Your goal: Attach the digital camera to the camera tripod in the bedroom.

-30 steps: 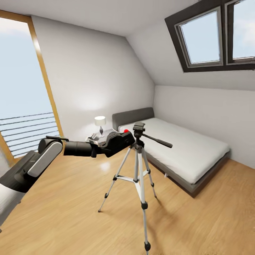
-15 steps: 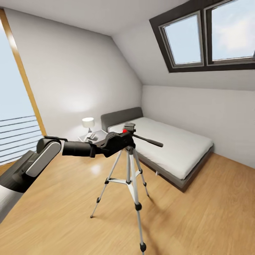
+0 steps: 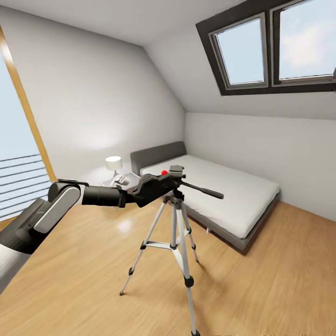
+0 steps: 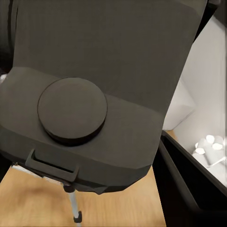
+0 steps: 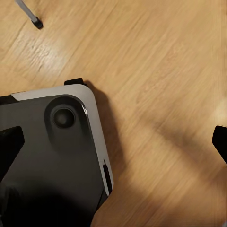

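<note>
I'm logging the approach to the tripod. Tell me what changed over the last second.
The head camera swung, so the whole room shifted in the picture. The left claw with the digital camera closed in on the head of the camera tripod: the red button is still left of the head, but closer to it. The grip on the camera stayed as it was; the tripod stands upright by the bed.

Bedroom colours, head view

Black digital camera (image 3: 156,183) with red button; camera tripod (image 3: 178,233) silver-legged, black joints, feet and head. Floor (image 3: 261,289) light honey wood, plank-grained. Bed (image 3: 224,191) grey frame, white mattress. Walls white; skylight (image 3: 275,46) frame dark; lamp (image 3: 113,163) white.
</note>
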Motion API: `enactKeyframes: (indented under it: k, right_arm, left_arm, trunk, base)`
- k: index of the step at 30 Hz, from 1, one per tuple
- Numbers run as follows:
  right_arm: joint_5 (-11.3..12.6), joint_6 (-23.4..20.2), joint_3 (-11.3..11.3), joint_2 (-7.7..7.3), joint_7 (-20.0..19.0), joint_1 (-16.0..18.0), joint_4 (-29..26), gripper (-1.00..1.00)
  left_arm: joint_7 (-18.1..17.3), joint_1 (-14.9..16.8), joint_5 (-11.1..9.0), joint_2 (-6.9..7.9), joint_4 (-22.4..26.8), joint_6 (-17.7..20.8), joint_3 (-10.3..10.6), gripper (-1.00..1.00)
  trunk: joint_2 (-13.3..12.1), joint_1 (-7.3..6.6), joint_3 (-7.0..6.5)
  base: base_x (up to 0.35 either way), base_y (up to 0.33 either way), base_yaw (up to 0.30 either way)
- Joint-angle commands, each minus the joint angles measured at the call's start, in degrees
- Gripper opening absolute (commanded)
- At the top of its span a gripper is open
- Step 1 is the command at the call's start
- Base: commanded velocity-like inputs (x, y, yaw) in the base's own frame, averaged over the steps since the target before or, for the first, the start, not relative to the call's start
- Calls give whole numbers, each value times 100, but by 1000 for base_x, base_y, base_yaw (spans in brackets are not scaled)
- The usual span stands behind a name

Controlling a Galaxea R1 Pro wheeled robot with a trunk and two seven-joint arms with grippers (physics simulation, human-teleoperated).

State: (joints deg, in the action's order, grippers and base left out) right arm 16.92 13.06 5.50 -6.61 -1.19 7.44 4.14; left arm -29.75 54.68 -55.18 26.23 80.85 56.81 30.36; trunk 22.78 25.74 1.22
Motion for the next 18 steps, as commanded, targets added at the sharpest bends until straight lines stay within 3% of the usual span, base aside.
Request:
enactKeyframes:
  k: [1,7,18]
  right_arm:
    - [53,39,48,2,-13,12,26,100]
    - [56,39,48,2,-13,12,26,100]
    - [56,39,50,2,-13,12,26,100]
  left_arm:
    - [-39,7,7,5,1,9,5,-100]
    - [-39,7,7,5,1,7,8,-100]
    - [-39,7,7,5,-3,6,13,-100]
  trunk:
    - [13,4,13]
    - [13,4,13]
    - [13,4,13]
  base:
    - [19,15,-215]
    - [9,7,-116]
    - [2,1,-20]
